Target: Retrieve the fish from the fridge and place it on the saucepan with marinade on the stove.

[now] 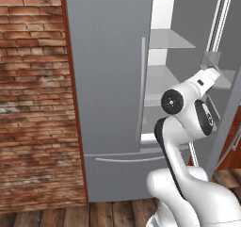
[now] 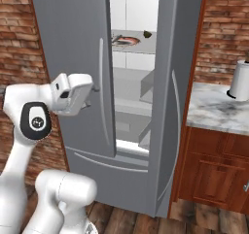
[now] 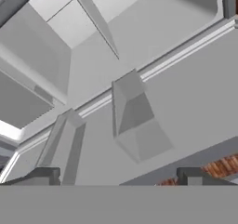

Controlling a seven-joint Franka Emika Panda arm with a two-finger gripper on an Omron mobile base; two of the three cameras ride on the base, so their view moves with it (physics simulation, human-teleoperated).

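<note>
The fridge (image 1: 108,80) stands with its left door shut and its right door (image 2: 170,107) swung open, showing white walls and glass shelves (image 1: 169,40). On an upper shelf lies a reddish-brown round dish (image 2: 129,40) with a small dark lump (image 2: 147,34) beside it. A slim pale sliver at the dish's left edge may be the fish (image 2: 118,41), but it is too small to tell for sure. My gripper (image 3: 118,176) is open and holds nothing. It reaches toward the gap between the doors (image 1: 214,74) (image 2: 91,89) and faces the door bins (image 3: 135,116). The saucepan, marinade and stove are out of view.
A marble counter (image 2: 219,109) on wooden cabinets (image 2: 214,175) stands right of the fridge, with a white cylindrical vessel (image 2: 239,80) on it. A brick wall (image 1: 33,103) runs on the left. The open door's long handle (image 2: 176,131) is close to the counter edge.
</note>
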